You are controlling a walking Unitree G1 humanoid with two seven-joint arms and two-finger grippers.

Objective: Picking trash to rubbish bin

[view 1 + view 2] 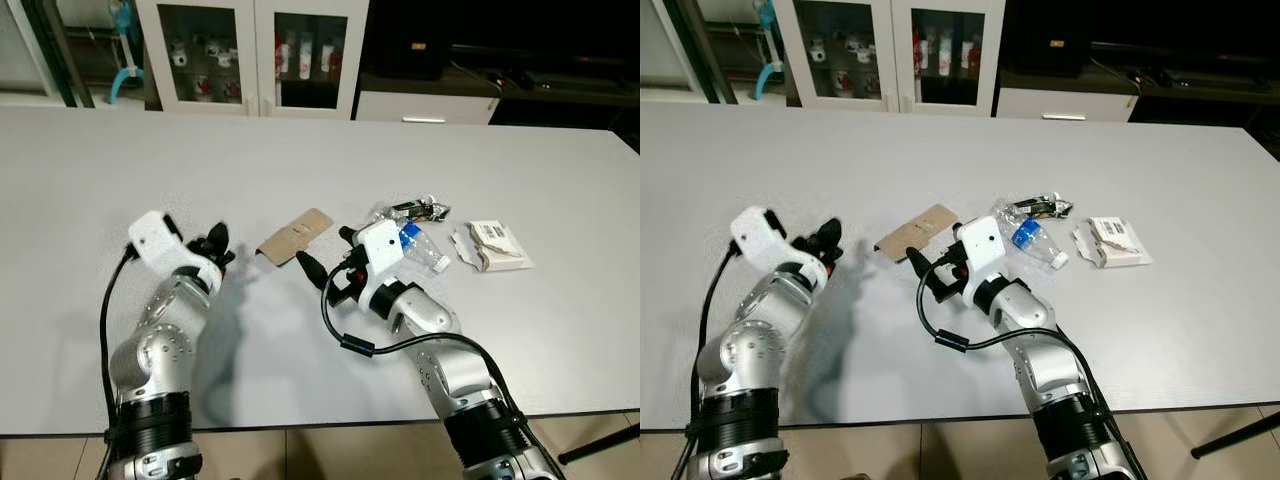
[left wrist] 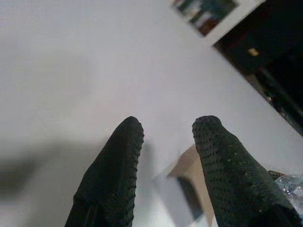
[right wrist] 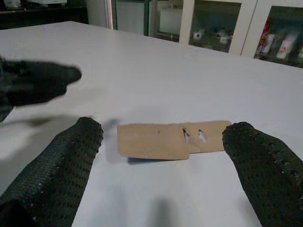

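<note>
While my head camera looks down on the grey table [image 1: 300, 150], I see the flat cardboard piece [image 1: 296, 237] lying between my two arms, with a crushed plastic bottle [image 1: 420, 243], a dark foil wrapper [image 1: 421, 210] and a torn white packet [image 1: 492, 246] well to its right; my left gripper [image 1: 218, 245] hovers just left of the cardboard, my right gripper [image 1: 318, 262] just below its near end. From my left wrist, my fingers [image 2: 118, 170] stand apart over bare tabletop, a corner of the cardboard showing between their tips. From my right wrist, my right gripper's fingers [image 3: 61, 170] are spread wide with the cardboard [image 3: 170, 140] lying flat across the gap ahead, not yet touched. I judge the step in hand is taking this cardboard. Since it lies flush, I should come in low, catch the slightly raised edge with one finger under it, and close gently so it doesn't skate away.
</note>
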